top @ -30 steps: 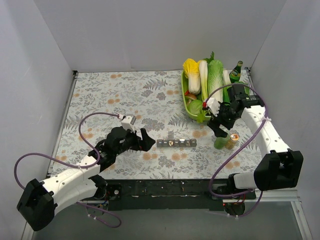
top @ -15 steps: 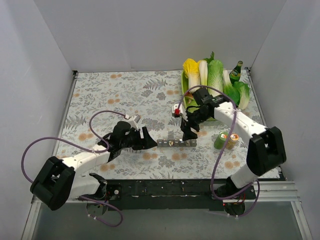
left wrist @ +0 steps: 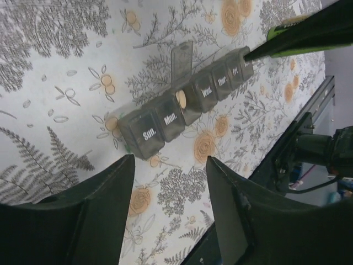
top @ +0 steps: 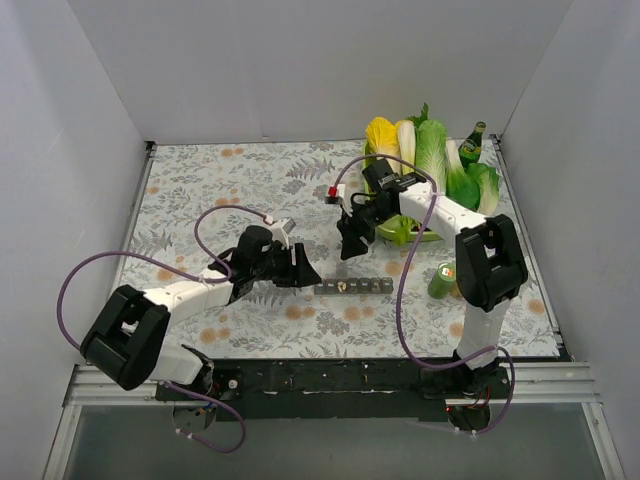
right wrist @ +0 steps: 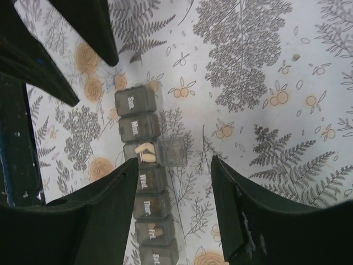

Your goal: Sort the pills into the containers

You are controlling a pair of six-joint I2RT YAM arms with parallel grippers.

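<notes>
- Top view: the containers point(top: 353, 287), a narrow grey strip, lie on the flowered table point(top: 220, 190) just past the tips of the left jaws. They are also near the right jaws, on the side toward the arm bases. Both sets of jaws are small dark shapes here, so I cannot tell their spread from this view. The right arm point(top: 455, 215) crosses a green basket point(top: 372, 205) of vegetables and hides most of something beside a green can point(top: 440, 281).
- Left wrist view: the left jaws stand wide and empty, their fingers point(left wrist: 83, 221) cut off by the lower edge. The containers point(left wrist: 146, 132) lie just ahead of the gap, untouched. One lid point(left wrist: 182, 58) is raised and a pale pill point(left wrist: 181, 99) shows beneath it. The strip's far end meets a dark, green-edged bar point(left wrist: 298, 36) that the frame cuts off; I cannot tell what it is.
- Right wrist view: the right jaws are wide and empty. The containers point(right wrist: 135, 100) run from ahead of the gap back between the fingers point(right wrist: 248, 221), close along one of them. The open compartment holds pale pills point(right wrist: 146, 153). The "Sat." end is cut off below.
</notes>
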